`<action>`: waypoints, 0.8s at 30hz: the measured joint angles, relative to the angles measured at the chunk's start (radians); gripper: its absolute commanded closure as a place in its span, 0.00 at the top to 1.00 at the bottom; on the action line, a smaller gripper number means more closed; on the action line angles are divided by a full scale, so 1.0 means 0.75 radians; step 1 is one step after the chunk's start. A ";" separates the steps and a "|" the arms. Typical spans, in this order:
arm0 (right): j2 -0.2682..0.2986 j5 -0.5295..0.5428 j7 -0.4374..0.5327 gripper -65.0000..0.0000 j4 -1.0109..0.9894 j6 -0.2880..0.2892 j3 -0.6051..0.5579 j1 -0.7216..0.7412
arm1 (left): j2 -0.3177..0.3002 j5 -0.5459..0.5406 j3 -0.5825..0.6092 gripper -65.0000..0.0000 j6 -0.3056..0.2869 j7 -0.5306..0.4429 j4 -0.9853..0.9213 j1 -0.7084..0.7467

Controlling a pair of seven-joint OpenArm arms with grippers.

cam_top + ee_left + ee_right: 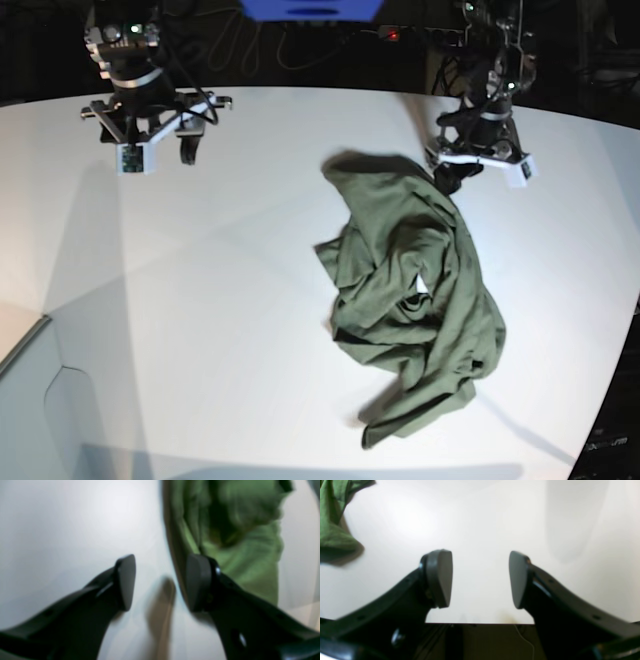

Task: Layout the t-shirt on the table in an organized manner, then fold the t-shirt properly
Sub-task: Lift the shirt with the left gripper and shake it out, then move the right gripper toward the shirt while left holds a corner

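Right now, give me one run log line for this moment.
t-shirt: crumpled heap, not laid out | table: shirt on it | left gripper: open, at shirt edge | right gripper: open, empty, away from shirt

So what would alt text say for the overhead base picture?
A crumpled olive-green t-shirt lies heaped on a white table. Two robot arms hang at the far edge, the left gripper by the shirt's top, the right gripper well away.
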 measured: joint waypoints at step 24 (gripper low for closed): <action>0.027 -0.001 -0.001 0.55 -0.001 0.000 0.002 -0.009 | -0.171 -0.118 0.009 0.00 -0.001 0.040 0.084 0.014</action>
